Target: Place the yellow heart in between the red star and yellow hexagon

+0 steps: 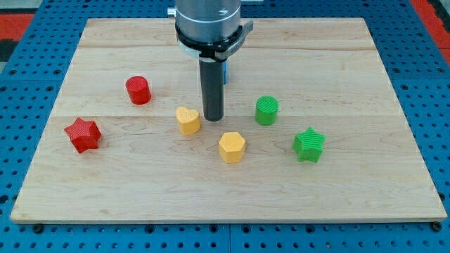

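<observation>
Pale wood, planked and faintly grained, makes up the desk (337, 204), which lies on a blue pegboard base (429, 84) dotted with holes. Several small ridged plastic blocks sit on it. My tip (214, 117), the lower end of a straight dark rod hanging from a grey collar, is the tool; it has no jaws and holds nothing. The yellow heart block (188, 120) lies just beside my tip on the view's left, though I cannot tell whether they touch. It stands flat, lobes toward the view's top. The yellow hexagon block (231, 147) sits near, below and to the view's right. The red star block (83, 135) lies well apart at the view's left. A red cylinder block (138, 90), green cylinder block (266, 110) and green star block (309, 144) are there too, as is a blue block partly hidden behind the rod.
</observation>
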Robot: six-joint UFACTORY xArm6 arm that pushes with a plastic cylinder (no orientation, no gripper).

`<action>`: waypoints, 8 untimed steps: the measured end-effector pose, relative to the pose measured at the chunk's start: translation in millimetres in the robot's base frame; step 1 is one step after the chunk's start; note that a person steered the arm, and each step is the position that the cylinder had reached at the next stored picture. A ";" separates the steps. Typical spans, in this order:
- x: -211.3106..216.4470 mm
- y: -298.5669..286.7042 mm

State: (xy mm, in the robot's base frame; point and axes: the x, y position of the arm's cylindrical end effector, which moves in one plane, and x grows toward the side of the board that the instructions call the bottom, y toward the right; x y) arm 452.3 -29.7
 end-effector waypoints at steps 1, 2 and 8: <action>1.3 -54.6; 1.6 -51.5; 6.8 -125.9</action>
State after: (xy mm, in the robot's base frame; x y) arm 459.1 -155.6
